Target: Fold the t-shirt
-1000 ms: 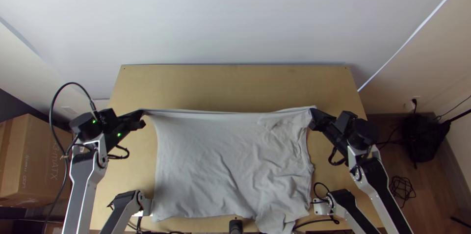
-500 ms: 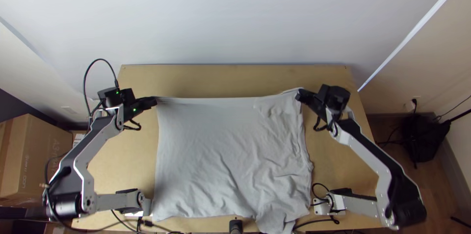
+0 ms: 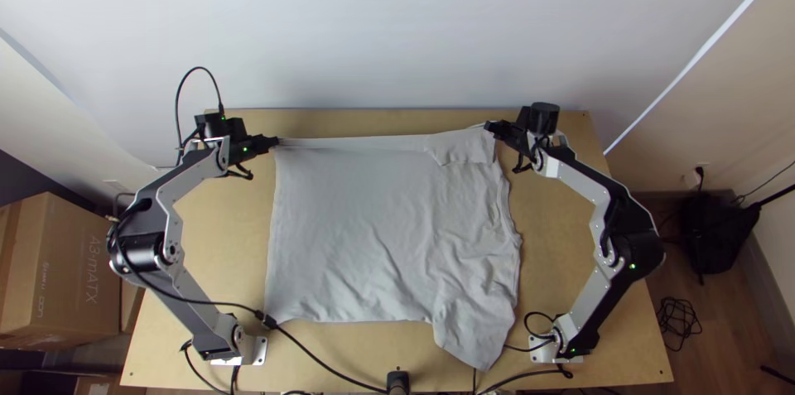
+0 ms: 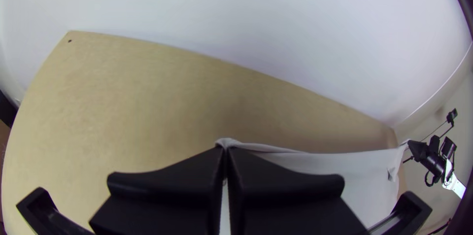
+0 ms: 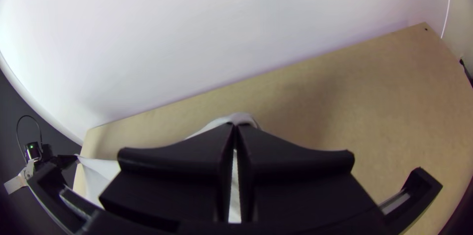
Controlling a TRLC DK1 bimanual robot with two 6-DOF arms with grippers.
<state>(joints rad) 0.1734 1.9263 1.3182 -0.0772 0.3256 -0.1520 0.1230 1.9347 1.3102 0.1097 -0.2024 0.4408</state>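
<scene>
t-shirt [image 3: 373, 229]: spread over the table [image 3: 559, 271], far edge drawn fairly straight
left gripper [image 3: 277, 142]: closed on one far corner
right gripper [image 3: 489, 127]: closed on the other
handling: light, soft, likely to crease
best hold: both far corners, level

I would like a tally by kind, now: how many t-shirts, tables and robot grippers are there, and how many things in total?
T-shirt: 1
Table: 1
Left gripper and right gripper: 2
Total: 4
</scene>
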